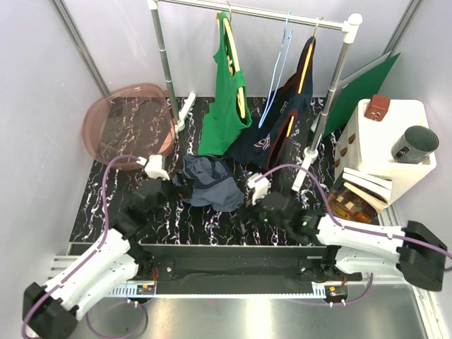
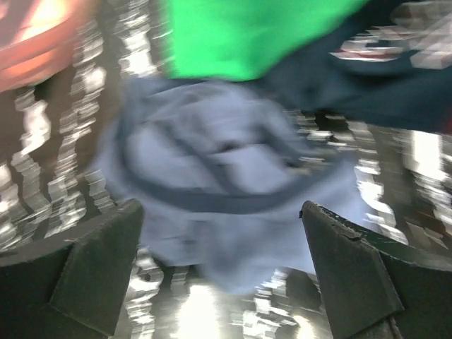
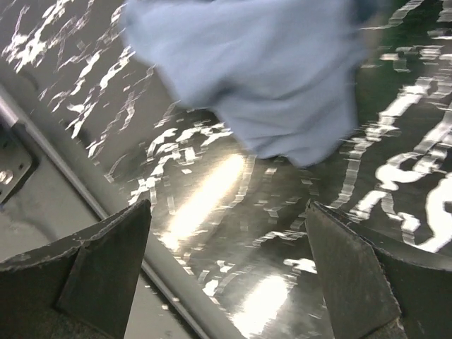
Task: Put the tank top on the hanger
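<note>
We are holding the left gripper (image 2: 221, 205) and the right gripper (image 3: 227, 205) with fingers spread and empty, while the tank top (image 1: 210, 182) is lying crumpled on the table (image 1: 113, 205) between them and the hanger (image 1: 277, 78) is hanging on the rail (image 1: 254, 10).
</note>
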